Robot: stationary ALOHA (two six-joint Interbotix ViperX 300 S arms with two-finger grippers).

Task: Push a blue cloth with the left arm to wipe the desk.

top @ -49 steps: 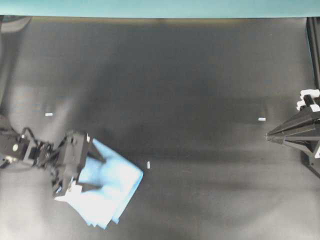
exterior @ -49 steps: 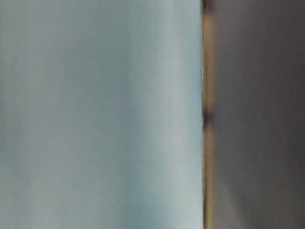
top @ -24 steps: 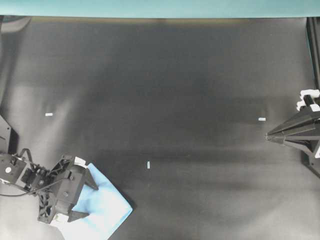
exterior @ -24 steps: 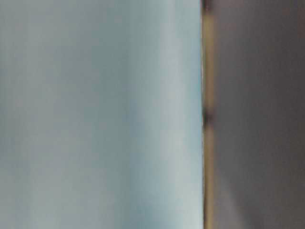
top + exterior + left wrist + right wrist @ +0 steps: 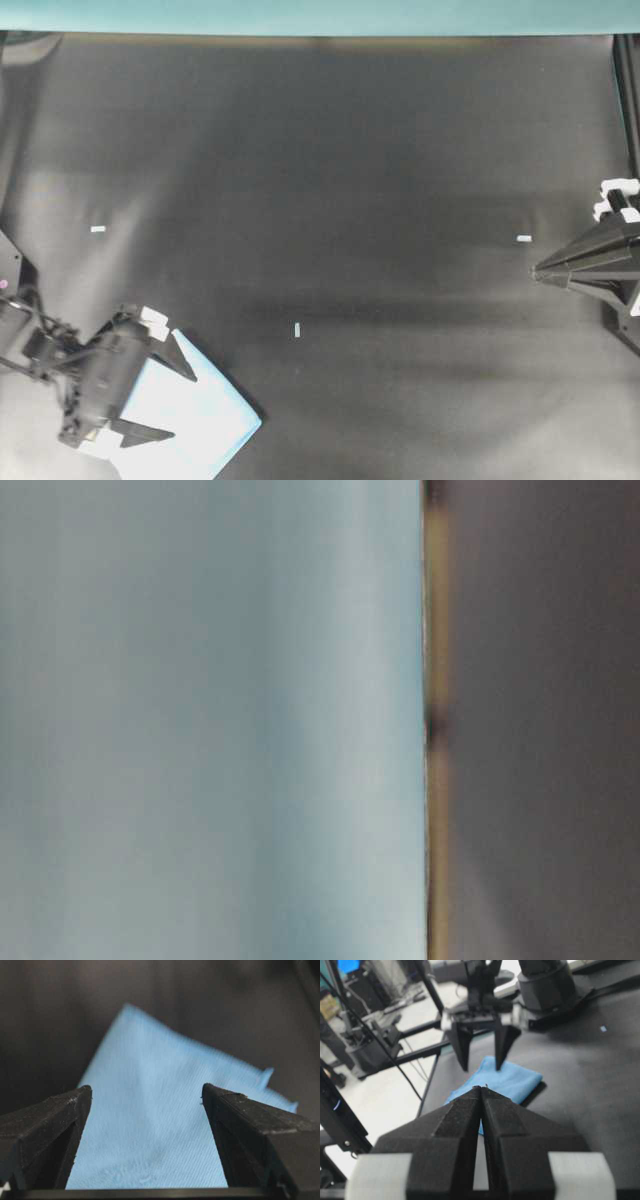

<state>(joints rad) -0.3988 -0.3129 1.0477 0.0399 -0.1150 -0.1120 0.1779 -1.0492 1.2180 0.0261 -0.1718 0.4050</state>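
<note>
The blue cloth (image 5: 205, 420) lies flat on the black desk (image 5: 330, 170) at the near left corner, partly cut by the frame's bottom edge. My left gripper (image 5: 180, 405) is open, its two pointed fingers straddling the cloth's left part with the tips well above its surface. In the left wrist view the cloth (image 5: 150, 1125) fills the gap between the fingers of the left gripper (image 5: 146, 1087). My right gripper (image 5: 535, 272) is shut and empty at the right edge. The right wrist view shows the right gripper (image 5: 481, 1088), the cloth (image 5: 515, 1080) and the left gripper (image 5: 482, 1067).
Small white tape marks (image 5: 97, 229) (image 5: 297, 330) (image 5: 523, 238) lie on the desk. A teal strip (image 5: 320, 15) runs along the far edge. The cloth lies close to the desk's side edge, with metal framing (image 5: 410, 1052) beyond. The table-level view is blurred.
My left arm has dragged the cloth toward the near left corner, mostly in the first half second. The gripper has since risen. The right arm has not moved.
</note>
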